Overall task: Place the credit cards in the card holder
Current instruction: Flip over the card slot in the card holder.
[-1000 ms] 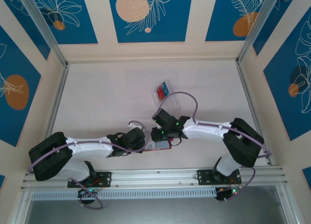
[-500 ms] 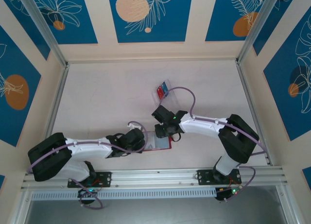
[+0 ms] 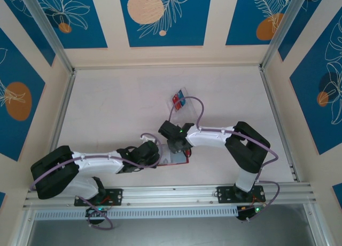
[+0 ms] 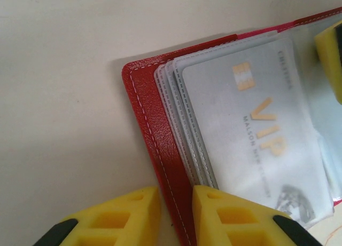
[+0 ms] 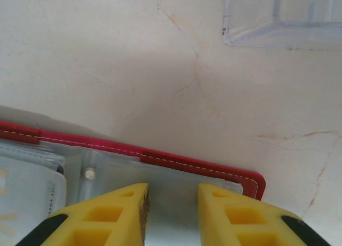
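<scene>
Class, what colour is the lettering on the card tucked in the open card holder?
Gold, on the card, clearest in the left wrist view.

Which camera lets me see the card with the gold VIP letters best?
The left wrist view: the VIP card lies big and readable inside the card holder. The right wrist view catches just a pale edge of it. From the top view the letters are too small to read.
</scene>
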You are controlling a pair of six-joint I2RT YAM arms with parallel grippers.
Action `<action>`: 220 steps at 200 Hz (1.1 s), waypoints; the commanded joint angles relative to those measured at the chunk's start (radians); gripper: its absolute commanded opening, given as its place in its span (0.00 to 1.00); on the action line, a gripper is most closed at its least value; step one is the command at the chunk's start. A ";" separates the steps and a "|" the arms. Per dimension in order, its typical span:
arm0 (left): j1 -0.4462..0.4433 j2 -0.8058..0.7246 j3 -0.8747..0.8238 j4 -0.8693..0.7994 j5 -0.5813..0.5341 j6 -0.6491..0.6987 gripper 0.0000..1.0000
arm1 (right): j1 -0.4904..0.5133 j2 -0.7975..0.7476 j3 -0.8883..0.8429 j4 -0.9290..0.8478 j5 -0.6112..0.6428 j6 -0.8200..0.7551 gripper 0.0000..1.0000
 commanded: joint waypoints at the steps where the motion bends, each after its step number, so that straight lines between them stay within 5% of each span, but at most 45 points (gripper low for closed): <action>1: 0.000 0.002 -0.021 -0.055 0.009 -0.004 0.24 | 0.008 0.064 -0.038 -0.002 -0.035 0.046 0.29; 64: 0.000 0.000 -0.017 -0.062 0.009 0.003 0.25 | 0.009 -0.001 -0.081 0.021 -0.037 0.078 0.00; 158: -0.003 0.038 -0.017 -0.032 0.018 0.002 0.25 | 0.041 -0.074 0.067 -0.072 -0.024 0.031 0.00; 196: -0.009 0.058 -0.011 -0.015 0.023 0.001 0.25 | 0.042 -0.059 0.097 -0.035 -0.106 0.025 0.00; 220: -0.011 0.059 -0.005 -0.016 0.023 0.002 0.25 | 0.038 -0.044 0.104 0.004 -0.177 0.036 0.09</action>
